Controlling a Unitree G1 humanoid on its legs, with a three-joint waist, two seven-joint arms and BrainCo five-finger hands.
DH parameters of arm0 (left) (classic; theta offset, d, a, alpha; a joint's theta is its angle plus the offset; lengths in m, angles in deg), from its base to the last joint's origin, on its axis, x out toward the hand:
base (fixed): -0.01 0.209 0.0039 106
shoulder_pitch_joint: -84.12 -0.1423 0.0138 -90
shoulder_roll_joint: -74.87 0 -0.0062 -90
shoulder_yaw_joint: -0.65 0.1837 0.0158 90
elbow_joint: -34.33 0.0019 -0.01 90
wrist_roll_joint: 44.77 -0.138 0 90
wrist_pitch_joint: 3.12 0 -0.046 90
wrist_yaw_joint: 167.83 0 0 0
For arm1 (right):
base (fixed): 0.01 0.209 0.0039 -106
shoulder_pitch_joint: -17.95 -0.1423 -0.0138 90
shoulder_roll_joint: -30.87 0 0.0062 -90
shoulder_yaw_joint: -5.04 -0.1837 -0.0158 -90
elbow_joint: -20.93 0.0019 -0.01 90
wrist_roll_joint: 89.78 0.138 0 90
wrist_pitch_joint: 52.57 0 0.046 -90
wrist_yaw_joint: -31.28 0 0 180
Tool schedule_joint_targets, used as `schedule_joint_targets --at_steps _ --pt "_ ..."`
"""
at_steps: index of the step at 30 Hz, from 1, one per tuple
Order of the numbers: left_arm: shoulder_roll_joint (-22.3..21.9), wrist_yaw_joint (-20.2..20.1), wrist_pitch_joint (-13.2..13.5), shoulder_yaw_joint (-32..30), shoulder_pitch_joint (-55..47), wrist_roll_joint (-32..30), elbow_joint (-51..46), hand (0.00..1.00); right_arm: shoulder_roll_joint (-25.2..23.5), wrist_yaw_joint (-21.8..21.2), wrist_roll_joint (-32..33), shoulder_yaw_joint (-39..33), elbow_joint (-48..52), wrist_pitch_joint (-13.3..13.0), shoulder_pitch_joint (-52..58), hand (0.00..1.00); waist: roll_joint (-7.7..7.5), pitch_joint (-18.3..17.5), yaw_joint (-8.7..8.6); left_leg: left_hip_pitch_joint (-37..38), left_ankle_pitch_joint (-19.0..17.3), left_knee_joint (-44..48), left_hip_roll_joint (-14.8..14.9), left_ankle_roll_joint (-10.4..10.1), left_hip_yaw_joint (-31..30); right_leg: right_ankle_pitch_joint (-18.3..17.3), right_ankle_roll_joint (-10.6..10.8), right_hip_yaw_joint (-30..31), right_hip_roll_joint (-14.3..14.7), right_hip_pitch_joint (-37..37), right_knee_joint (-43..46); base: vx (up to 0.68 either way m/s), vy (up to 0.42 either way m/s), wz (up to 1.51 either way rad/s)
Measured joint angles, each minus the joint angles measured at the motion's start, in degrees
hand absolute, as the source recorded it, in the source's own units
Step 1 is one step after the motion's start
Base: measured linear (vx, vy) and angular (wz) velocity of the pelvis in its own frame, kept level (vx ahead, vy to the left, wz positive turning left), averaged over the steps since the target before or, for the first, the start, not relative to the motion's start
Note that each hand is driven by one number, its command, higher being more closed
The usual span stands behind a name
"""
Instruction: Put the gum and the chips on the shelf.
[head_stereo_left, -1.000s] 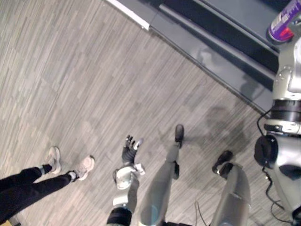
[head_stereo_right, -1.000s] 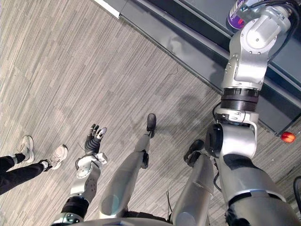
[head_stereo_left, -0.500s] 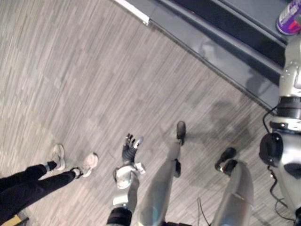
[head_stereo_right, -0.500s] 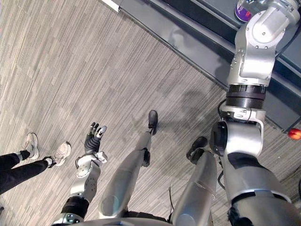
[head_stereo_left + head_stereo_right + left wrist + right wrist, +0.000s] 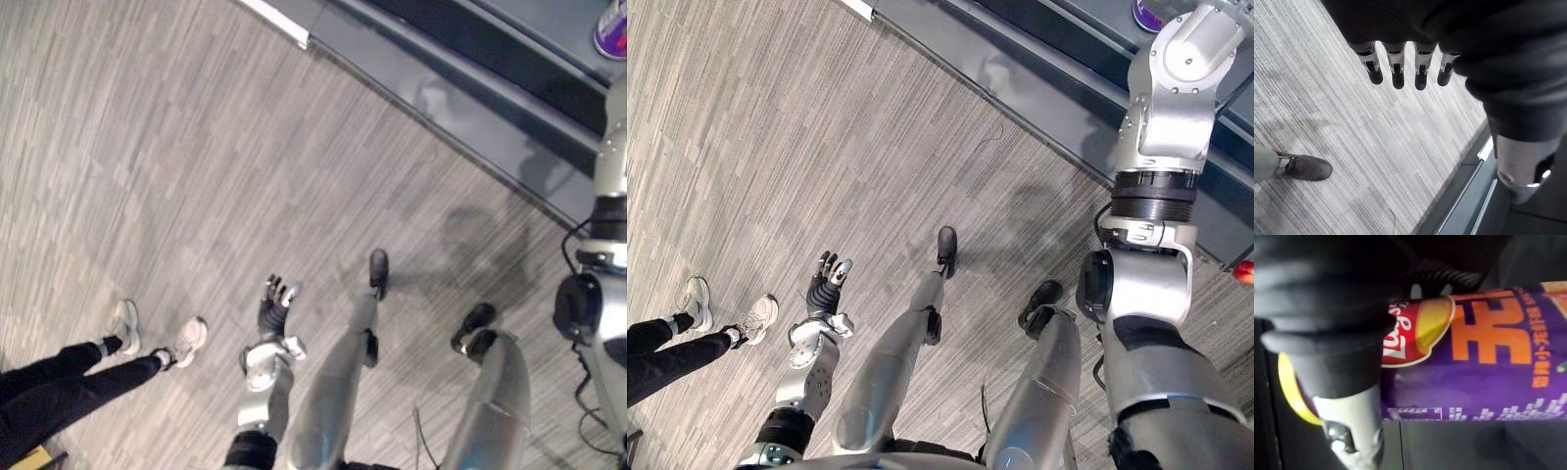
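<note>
The chips [image 5: 1474, 372] are a purple tube with a red and yellow logo. The tube is held in my right hand over the dark grey shelf [image 5: 470, 59], its purple end [image 5: 612, 34] showing at the far right. My right arm reaches up to it, and my right hand [image 5: 1327, 333] grips the tube, its thumb [image 5: 1352, 431] across the front. My left hand [image 5: 274, 299] hangs low over the floor, open and empty, with its fingertips [image 5: 1396, 78] relaxed.
A person's legs in black trousers [image 5: 59, 377] and pale shoes [image 5: 191, 338] stand on the grey striped floor at the left. The shelf's base [image 5: 1038, 69] runs slantwise across the far right. A small red round thing [image 5: 1244, 274] lies at the right edge.
The whole picture has slid a little, so the camera has moved. My right arm stays stretched out over the shelf, holding the tube. The left hand hangs as before.
</note>
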Motion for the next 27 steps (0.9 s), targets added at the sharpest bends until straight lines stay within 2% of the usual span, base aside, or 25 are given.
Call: schedule_joint_targets --at_steps 11,19,27 --pt "-0.06 0.09 0.12 1.48 -0.13 0.02 0.02 0.0 -0.49 -0.16 0.09 2.93 -2.93 -0.02 0.01 0.0 -0.08 -0.04 -0.03 0.29 0.46 0.01 0.54 0.45 2.54 0.02 0.03 2.71 1.54 -0.87 -1.64 -0.02 -0.031 -0.11" --pt "-0.13 0.13 0.14 1.57 -0.37 0.03 0.2 0.0 -4.72 -0.27 0.53 4.21 -3.56 -0.02 2.67 0.0 -0.52 -0.32 -0.19 1.86 0.55 0.0 2.47 0.32 4.13 0.39 0.35 3.29 3.97 0.64 -4.23 -0.03 -0.041 -0.18" --pt "-0.2 0.05 0.16 1.63 -0.87 0.02 1.66 0.0 -6.93 -1.17 0.54 4.85 -3.63 -0.02 5.53 0.0 -0.52 -0.32 -0.22 4.14 0.46 0.02 4.09 0.2 5.77 1.8 0.28 4.46 6.36 2.73 -6.78 0.0 -0.048 -0.18"
